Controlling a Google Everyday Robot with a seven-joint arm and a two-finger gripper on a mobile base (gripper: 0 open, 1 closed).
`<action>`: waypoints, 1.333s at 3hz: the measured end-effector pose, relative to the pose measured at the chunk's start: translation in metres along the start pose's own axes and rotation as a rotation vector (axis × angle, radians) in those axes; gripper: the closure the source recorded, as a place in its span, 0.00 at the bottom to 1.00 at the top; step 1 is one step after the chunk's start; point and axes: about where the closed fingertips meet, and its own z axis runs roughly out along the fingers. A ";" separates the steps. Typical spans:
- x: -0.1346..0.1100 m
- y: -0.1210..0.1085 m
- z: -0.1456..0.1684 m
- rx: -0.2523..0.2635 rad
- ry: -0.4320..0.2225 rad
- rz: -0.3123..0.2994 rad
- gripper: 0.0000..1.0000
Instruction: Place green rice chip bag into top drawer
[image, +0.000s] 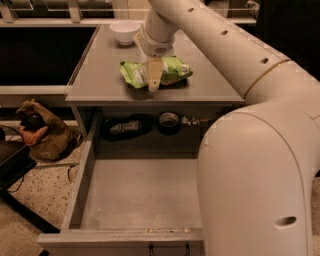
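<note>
The green rice chip bag (174, 69) lies crinkled on the grey counter top (100, 75), near its front edge. My gripper (154, 80) points down onto the middle of the bag and hides part of it; it is open and does not hold the bag. The top drawer (135, 195) is pulled out below the counter, with a bare grey floor, low side walls and a small dark handle (167, 248) at the front. My arm hides the drawer's right side.
A white bowl (125, 31) stands at the back of the counter. In the shelf gap under the counter lie a dark flat object (125, 127) and a round dark roll (169, 121). A brown bag (40, 132) sits on the floor at the left.
</note>
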 end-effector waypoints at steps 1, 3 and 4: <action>0.000 0.000 0.000 0.000 0.000 0.000 0.19; 0.000 0.000 0.000 0.000 0.000 0.000 0.65; -0.005 0.012 -0.014 -0.005 -0.023 0.017 0.88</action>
